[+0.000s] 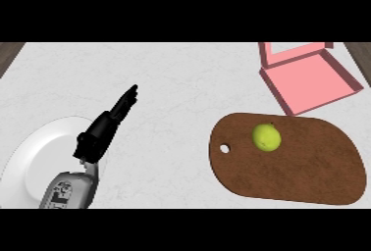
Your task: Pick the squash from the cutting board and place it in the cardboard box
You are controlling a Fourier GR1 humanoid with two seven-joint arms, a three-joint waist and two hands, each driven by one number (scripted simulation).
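Squash (pixel 266 137) lies on cutting board (pixel 290 162), well right of left hand (pixel 109 125). Left hand released, fingers straight, over plate (pixel 36 157) edge on bench (pixel 174 83). Pink cardboard box (pixel 311 83) open beyond board.

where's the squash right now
In the head view the squash lies at the right, on the upper-left part of the brown cutting board, just below the open pink cardboard box and well to the right of the left hand.

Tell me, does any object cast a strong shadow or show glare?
Head view: lighting is even and soft; the squash casts no distinct shadow on the cutting board; the white plate shows no glare; the pink box has darker inner walls.
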